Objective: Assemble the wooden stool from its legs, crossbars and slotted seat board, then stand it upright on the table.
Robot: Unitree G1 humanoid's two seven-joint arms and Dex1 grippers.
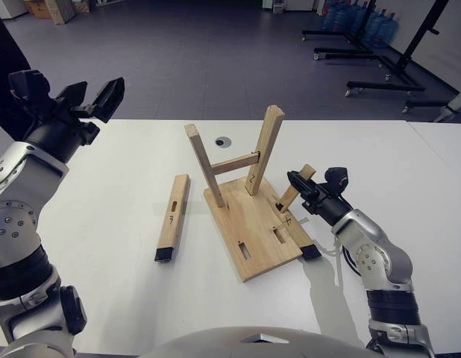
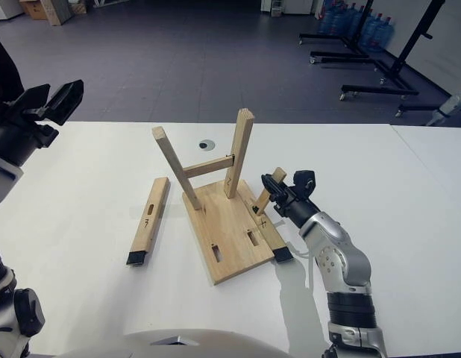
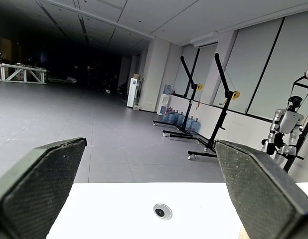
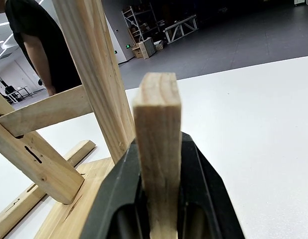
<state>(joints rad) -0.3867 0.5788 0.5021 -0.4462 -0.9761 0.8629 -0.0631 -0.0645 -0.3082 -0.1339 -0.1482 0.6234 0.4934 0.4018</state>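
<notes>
The slotted seat board [image 1: 259, 247] lies flat on the white table. Two legs [image 1: 203, 165] [image 1: 265, 149] stand in it, joined by a crossbar [image 1: 234, 164]. A third leg [image 1: 302, 240] with a black foot cap lies along the board's right edge. Another loose leg [image 1: 173, 216] lies on the table left of the board. My right gripper [image 1: 300, 185] is shut on a short wooden crossbar [image 4: 159, 139], held slanted just above the board's right edge near the lying leg. My left gripper [image 1: 91, 99] hangs open and raised over the table's far left, holding nothing.
A round cable hole [image 1: 224, 141] sits in the table behind the stool parts. The table's far edge runs just beyond it. Black wheeled racks [image 1: 387, 71] and water bottles [image 1: 365, 19] stand on the floor far behind.
</notes>
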